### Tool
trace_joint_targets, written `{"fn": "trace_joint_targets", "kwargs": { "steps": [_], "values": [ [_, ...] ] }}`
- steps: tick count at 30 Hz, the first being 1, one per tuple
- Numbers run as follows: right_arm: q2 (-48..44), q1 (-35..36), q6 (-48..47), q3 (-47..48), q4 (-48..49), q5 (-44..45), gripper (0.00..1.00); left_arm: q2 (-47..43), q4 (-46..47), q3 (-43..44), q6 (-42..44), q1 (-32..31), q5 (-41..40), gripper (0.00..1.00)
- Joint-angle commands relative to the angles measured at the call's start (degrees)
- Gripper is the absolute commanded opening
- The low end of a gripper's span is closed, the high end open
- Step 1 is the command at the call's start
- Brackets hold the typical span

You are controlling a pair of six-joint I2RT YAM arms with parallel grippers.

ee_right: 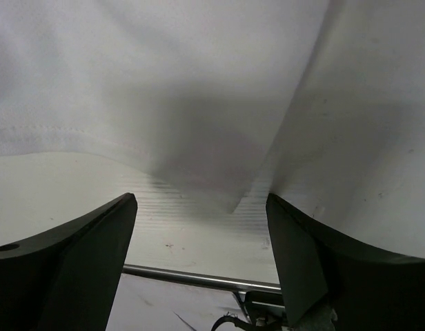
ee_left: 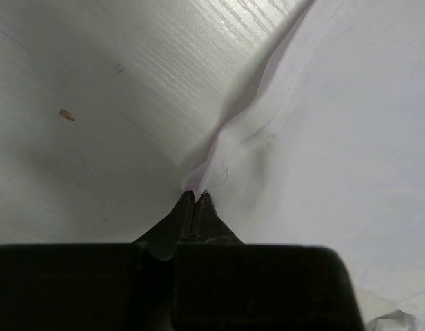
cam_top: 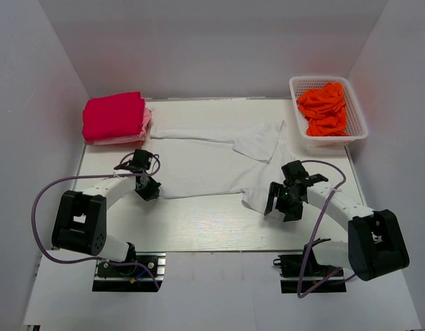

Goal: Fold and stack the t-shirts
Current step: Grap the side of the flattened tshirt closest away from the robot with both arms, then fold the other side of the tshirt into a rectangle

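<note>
A white t-shirt (cam_top: pixel 219 165) lies spread across the middle of the table. My left gripper (cam_top: pixel 148 187) is shut on the shirt's near-left hem corner (ee_left: pixel 199 181), with cloth pinched between the tips (ee_left: pixel 196 196). My right gripper (cam_top: pixel 279 204) is open and empty, hanging over the shirt's near-right sleeve edge (ee_right: pixel 164 110); its fingers (ee_right: pixel 95 234) stand wide apart with a pointed corner of the cloth between them. A folded crimson-pink shirt (cam_top: pixel 114 116) lies on a paler pink one (cam_top: pixel 146 121) at the far left. Bright orange shirts (cam_top: pixel 324 108) fill the basket.
The white lattice basket (cam_top: pixel 358 121) stands at the far right corner. White walls enclose the table on three sides. The table's near edge and a metal rail (ee_right: pixel 199 278) show just below my right gripper.
</note>
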Motion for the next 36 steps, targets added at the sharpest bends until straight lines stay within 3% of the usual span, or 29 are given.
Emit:
{"fn": "trace_joint_targets", "kwargs": {
  "steps": [1, 5, 6, 7, 8, 17, 26, 30, 36],
  "values": [
    [1.75, 0.2, -1.95, -1.91, 4.01, -0.74, 0.81, 0.32, -0.51, 1.4, -0.81, -0.34, -0.42, 0.0],
    [3.51, -0.06, -3.88, -2.7, 8.85, -1.27, 0.58, 0.32, -0.51, 1.4, -0.81, -0.34, 0.2, 0.0],
    [4.47, -0.15, -3.97, -2.62, 9.2, -0.4, 0.29, 0.32, -1.21, 1.4, -0.81, -0.34, 0.2, 0.0],
    [5.0, -0.24, -4.5, -1.66, 9.12, -0.3, 0.11, -0.29, -1.22, 2.09, -0.81, -0.34, 0.2, 0.0],
    [5.18, -0.15, -4.41, -1.22, 9.12, -0.47, 0.0, -0.3, -1.22, 2.88, -0.81, -0.34, 0.2, 0.0],
    [5.7, -1.2, -3.8, 13.79, 5.52, 0.4, 0.0, 2.07, -3.23, 11.4, 1.03, 0.19, 3.19, 0.0],
    [15.97, -4.54, -5.64, 34.53, -1.43, 1.98, 0.0, 16.46, -12.29, 28.98, 1.56, 1.24, -0.33, 0.0],
    [19.94, -5.95, -5.29, 39.83, 0.49, 1.98, 0.0, 20.79, -14.4, 37.06, 0.16, 2.91, -0.33, 0.0],
    [23.89, -7.35, -7.48, 47.56, 4.44, 3.74, 0.0, 22.99, -12.47, 41.47, -0.38, 4.67, -0.33, 0.0]
  ]
}}
